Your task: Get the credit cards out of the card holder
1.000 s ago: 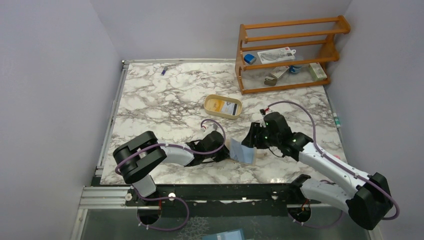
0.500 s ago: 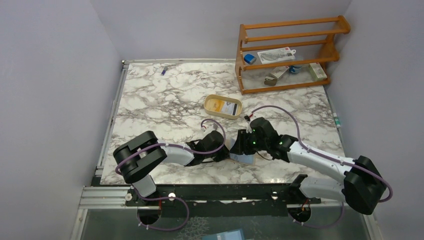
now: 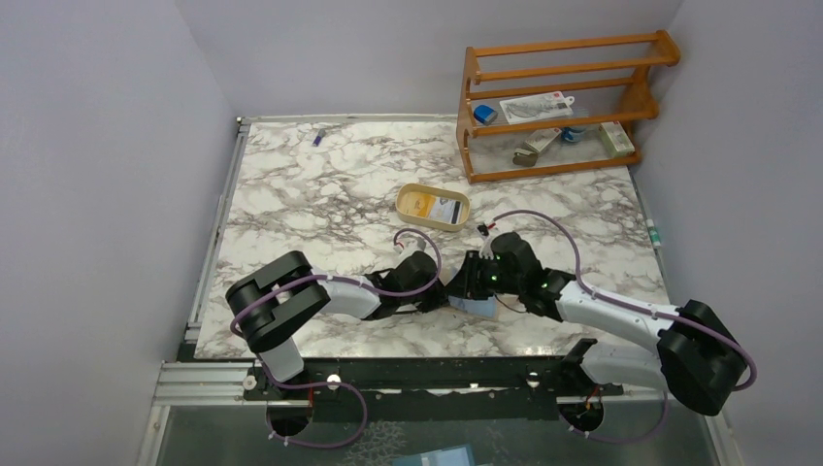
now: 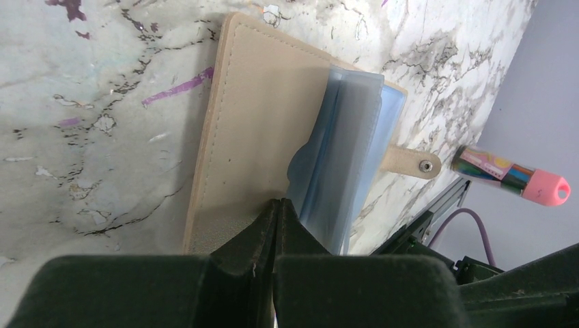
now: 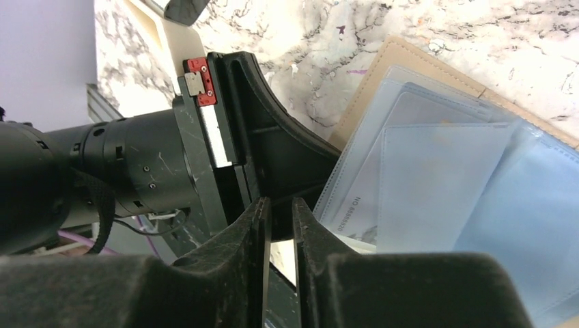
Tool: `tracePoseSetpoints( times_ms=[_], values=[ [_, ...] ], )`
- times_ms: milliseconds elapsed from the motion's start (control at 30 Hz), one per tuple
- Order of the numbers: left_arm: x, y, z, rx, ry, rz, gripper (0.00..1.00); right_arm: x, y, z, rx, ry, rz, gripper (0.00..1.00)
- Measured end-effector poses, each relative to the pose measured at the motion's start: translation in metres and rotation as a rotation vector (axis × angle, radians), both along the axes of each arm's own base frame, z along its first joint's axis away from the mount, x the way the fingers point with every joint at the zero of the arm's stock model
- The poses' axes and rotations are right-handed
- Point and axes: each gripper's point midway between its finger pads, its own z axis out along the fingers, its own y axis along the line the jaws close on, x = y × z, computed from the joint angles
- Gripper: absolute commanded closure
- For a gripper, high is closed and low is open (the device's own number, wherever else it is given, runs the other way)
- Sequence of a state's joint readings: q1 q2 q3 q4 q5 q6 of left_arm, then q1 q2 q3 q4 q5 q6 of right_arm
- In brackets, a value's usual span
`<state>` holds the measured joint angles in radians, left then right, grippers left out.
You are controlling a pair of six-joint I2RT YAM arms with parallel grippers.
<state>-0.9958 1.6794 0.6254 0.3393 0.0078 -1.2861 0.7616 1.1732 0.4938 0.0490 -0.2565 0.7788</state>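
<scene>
The card holder (image 3: 477,305) lies open near the table's front edge, beige outside (image 4: 259,123), with pale blue sleeves (image 4: 345,157) and a snap tab (image 4: 411,162). A bluish-white card (image 5: 382,171) sits in the sleeves (image 5: 478,198). My left gripper (image 3: 443,295) is shut, its tips (image 4: 278,205) pressing on the beige flap. My right gripper (image 3: 473,282) hangs over the sleeves' left edge, jaws a narrow gap apart (image 5: 280,205), nothing between them. A yellow-orange card (image 3: 419,202) and a second card (image 3: 447,210) lie in the oval tray.
The oval tan tray (image 3: 406,192) stands behind the grippers. A wooden rack (image 3: 553,97) with small items stands at the back right. A pink-capped tube (image 4: 512,176) lies by the table's right edge (image 3: 652,233). A small purple item (image 3: 317,137) lies at the back left.
My right gripper has moved left and down to the card holder, close to the left gripper. The raised blue sleeves have come down. The left arm has barely shifted.
</scene>
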Motion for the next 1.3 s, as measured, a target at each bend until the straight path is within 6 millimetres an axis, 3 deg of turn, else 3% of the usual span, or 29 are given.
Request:
tracePoseSetpoints(
  times_ms=[300,400,500,733,1067,1200,1300],
  values=[
    [0.000,0.000,0.000,-0.002,0.000,0.000,1.00,0.001,0.001,0.000,0.069,-0.009,-0.039,0.89],
    [0.000,0.000,0.000,0.000,-0.006,-0.005,1.00,-0.009,-0.009,-0.021,0.034,0.029,-0.055,0.94],
    [0.000,0.000,0.000,-0.003,-0.008,-0.004,1.00,-0.010,-0.018,-0.026,0.033,0.028,-0.100,0.99],
    [0.000,0.000,0.000,-0.007,-0.010,-0.004,1.00,-0.021,-0.036,-0.050,-0.022,0.076,-0.142,0.99],
    [-0.001,0.001,0.000,-0.011,-0.012,-0.003,1.00,-0.020,-0.058,-0.056,-0.097,0.084,-0.243,0.99],
    [-0.001,0.001,0.000,-0.012,-0.012,-0.003,1.00,-0.020,-0.079,-0.062,-0.181,0.095,-0.322,0.92],
    [-0.001,0.000,0.001,-0.014,-0.014,-0.003,1.00,-0.017,-0.087,-0.059,-0.207,0.084,-0.361,0.73]
  ],
)
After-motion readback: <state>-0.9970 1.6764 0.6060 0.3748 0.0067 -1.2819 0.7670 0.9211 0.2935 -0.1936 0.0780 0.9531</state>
